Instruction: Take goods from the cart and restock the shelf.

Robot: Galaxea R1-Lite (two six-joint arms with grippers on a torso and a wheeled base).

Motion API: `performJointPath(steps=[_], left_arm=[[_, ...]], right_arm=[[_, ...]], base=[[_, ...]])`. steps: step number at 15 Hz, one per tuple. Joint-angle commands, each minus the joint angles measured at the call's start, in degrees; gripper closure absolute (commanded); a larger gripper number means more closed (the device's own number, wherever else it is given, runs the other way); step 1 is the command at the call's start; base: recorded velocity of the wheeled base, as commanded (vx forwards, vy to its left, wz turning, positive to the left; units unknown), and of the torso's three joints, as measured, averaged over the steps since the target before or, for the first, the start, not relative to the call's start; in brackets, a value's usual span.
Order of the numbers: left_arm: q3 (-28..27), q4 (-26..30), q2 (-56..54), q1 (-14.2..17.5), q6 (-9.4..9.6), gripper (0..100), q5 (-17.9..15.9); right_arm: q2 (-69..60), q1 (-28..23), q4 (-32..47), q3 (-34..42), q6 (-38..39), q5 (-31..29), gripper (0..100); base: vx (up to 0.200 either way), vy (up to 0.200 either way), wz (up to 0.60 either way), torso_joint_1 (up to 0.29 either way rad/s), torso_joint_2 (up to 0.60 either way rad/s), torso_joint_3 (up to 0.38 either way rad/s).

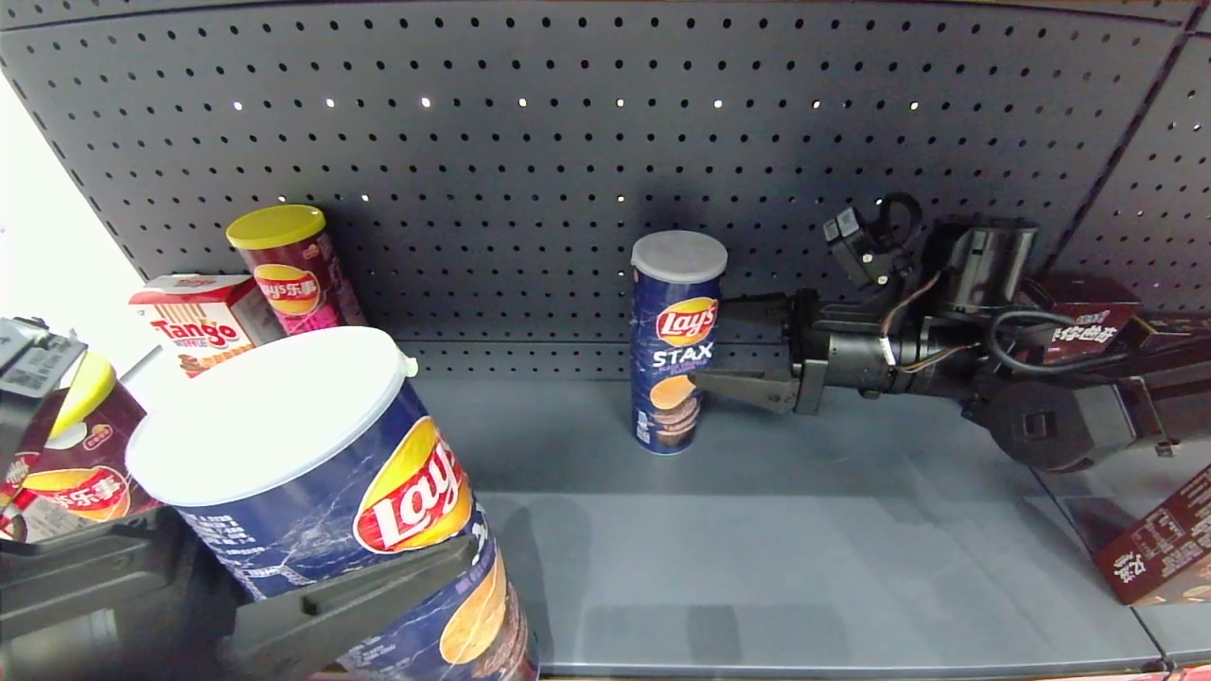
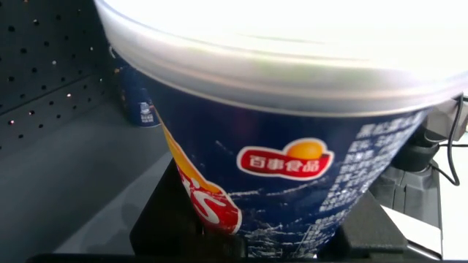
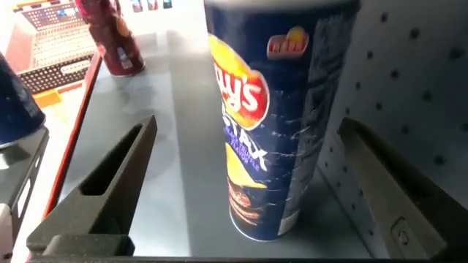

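Left gripper [image 1: 322, 558] clamps near can [image 1: 312, 473] at left; right wrist view shows right gripper [image 3: 245, 135] spread either side of far can [image 3: 270, 124] on shelf [image 1: 804, 567].

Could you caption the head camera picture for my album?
Right gripper open around a blue chip can standing on the shelf; left gripper grips a second can.

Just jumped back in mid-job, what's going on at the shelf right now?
The right gripper is open around a blue crisp tube with a white lid, which stands upright on the grey shelf near the perforated back panel. Its fingers flank the tube without clamping. The left gripper is shut on a second blue white-lidded crisp tube, held tilted at the shelf's front left.
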Motion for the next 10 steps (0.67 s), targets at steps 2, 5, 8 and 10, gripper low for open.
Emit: performJointPath(steps=[2, 5, 8, 10], left_arm=[[0.0, 0.0, 0.1, 2.3, -0.04, 100, -1.3], [0.0, 0.0, 0.1, 2.6, 0.05, 100, -1.3], [-0.4, 0.0, 0.2, 2.7, -0.04, 100, -1.3], [-0.5, 0.0, 0.3, 2.7, -0.04, 100, -1.3]], right_arm=[[2.5, 0.0, -0.3, -0.4, 0.0, 0.0, 0], [4.0, 0.1, -0.4, -0.5, 0.0, 0.1, 0], [5.8, 0.4, -1.8, -0.5, 0.0, 0.1, 0], [6.5, 0.8, -1.8, -0.7, 0.0, 0.2, 0]], base=[[0.000, 0.000, 0.00, 0.000, 0.00, 0.000], [0.000, 0.000, 0.00, 0.000, 0.00, 0.000], [0.000, 0.000, 0.00, 0.000, 0.00, 0.000], [0.000, 0.000, 0.00, 0.000, 0.00, 0.000]])
